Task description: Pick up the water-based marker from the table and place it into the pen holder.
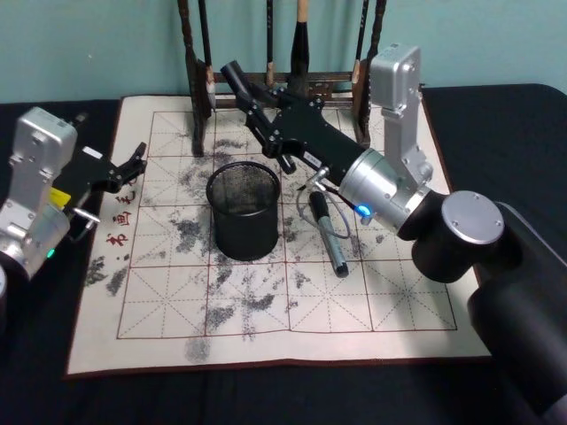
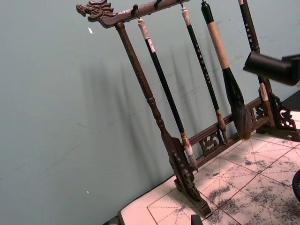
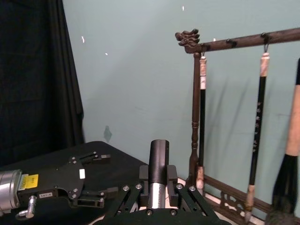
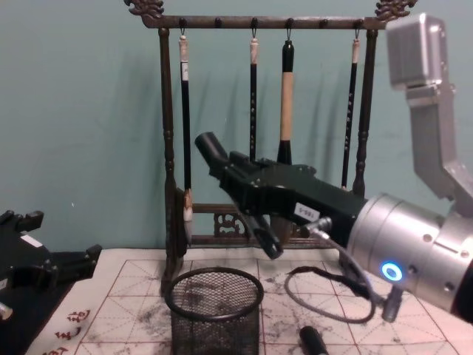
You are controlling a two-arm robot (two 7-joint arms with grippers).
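right claw clamped on the marker — held tilted in the air, above and behind the holder, close to the brush rack; holder upright on the mat; a second pen lies on the mat just beside it; left claw open — parked at the mat's left edge

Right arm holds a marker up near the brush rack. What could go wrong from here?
The marker in the right gripper points toward the brush rack; swinging may knock the hanging brushes. Held tilted, behind the pen holder, it may catch the rim. The forearm could nudge the second marker on the mat.
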